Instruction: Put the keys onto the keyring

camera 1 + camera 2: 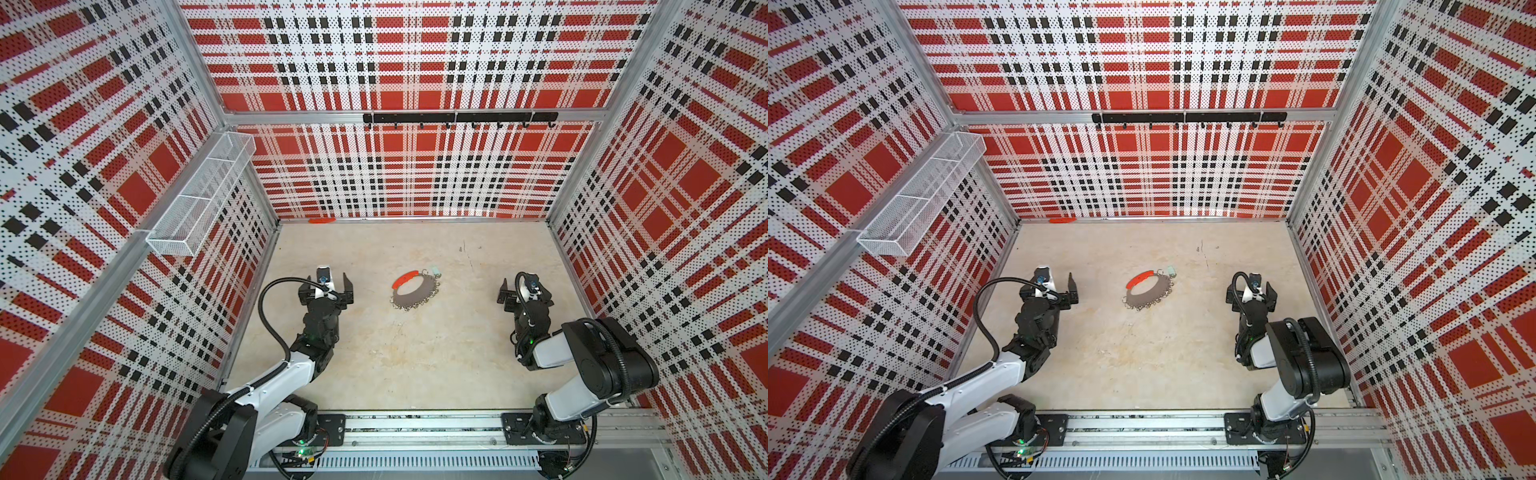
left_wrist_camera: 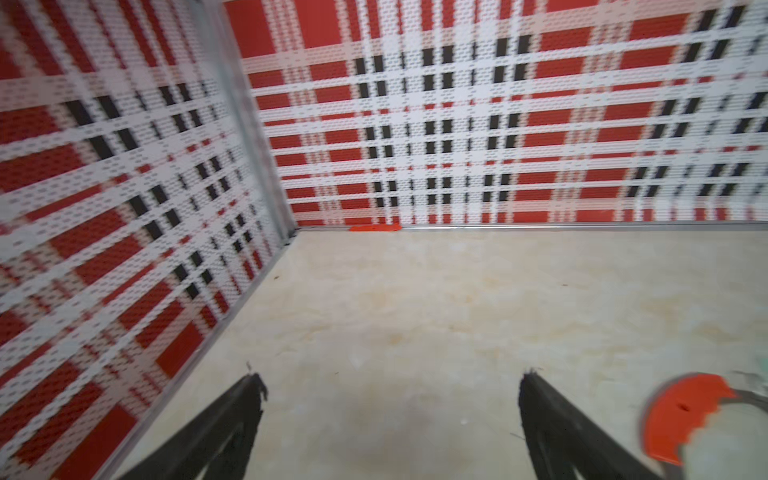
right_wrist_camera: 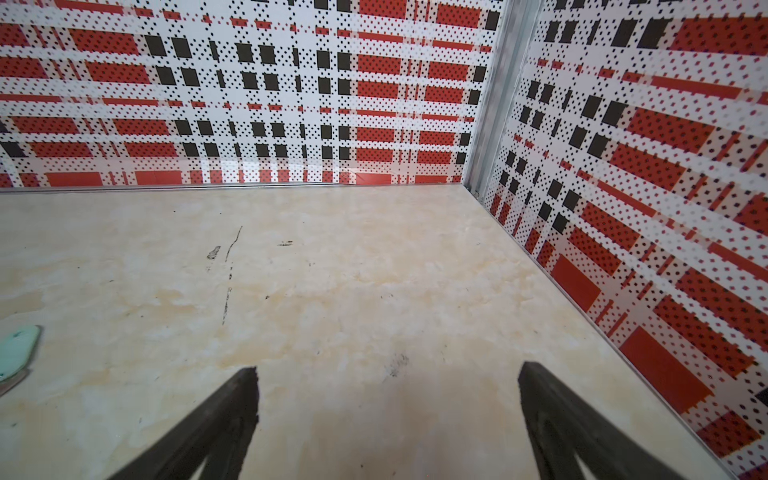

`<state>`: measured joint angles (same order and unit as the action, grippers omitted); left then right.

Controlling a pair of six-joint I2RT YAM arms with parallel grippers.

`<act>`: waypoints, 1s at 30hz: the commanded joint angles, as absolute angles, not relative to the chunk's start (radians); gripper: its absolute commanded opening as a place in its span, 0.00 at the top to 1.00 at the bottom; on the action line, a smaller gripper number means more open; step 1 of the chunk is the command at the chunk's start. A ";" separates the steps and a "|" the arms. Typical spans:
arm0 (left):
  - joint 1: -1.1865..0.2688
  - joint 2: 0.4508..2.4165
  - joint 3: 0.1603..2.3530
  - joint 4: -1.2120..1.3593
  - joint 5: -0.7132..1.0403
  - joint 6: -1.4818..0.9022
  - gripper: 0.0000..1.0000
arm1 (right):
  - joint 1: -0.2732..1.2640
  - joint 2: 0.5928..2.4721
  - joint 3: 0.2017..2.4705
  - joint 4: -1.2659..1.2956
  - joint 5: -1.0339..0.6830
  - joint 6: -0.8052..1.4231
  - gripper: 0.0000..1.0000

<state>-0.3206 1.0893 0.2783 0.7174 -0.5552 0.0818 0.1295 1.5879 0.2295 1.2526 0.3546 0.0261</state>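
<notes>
Mid-surface: keyring (image 1: 415,291) lies flat, with the keys (image 1: 435,271) at its far rim, near the end of the orange grip (image 1: 405,279); linked or not, cannot tell. Left jaws and right jaws both gape wide, empty, flanking well apart. Advice: pin the orange grip, pinch the keys edgewise. Bare surface (image 1: 415,365) all round; walls well apart.

No text, label, brand, number or sign can be read in any view. Keys (image 1: 435,271): the pale plastic face is too small in both top views to show any print, and it is blurred at the edge of the right wrist view.
</notes>
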 commanded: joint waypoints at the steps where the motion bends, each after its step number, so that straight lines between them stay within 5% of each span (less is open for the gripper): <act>1: -0.257 1.098 0.176 0.960 -0.550 0.139 0.02 | 0.117 1.581 0.247 1.259 0.333 0.024 0.00; 6: -0.151 1.194 0.055 1.278 -0.425 0.034 0.02 | 0.106 1.583 0.257 1.245 0.313 0.030 0.00; 16: -0.115 1.421 0.146 1.368 -0.378 0.043 0.02 | 0.104 1.580 0.257 1.241 0.310 0.031 0.00; 21: -0.077 1.605 0.106 1.651 -0.355 0.023 0.02 | 0.104 1.580 0.258 1.241 0.310 0.031 0.00; 30: -0.071 1.583 0.178 1.481 -0.399 -0.008 0.02 | 0.104 1.581 0.256 1.242 0.308 0.031 0.00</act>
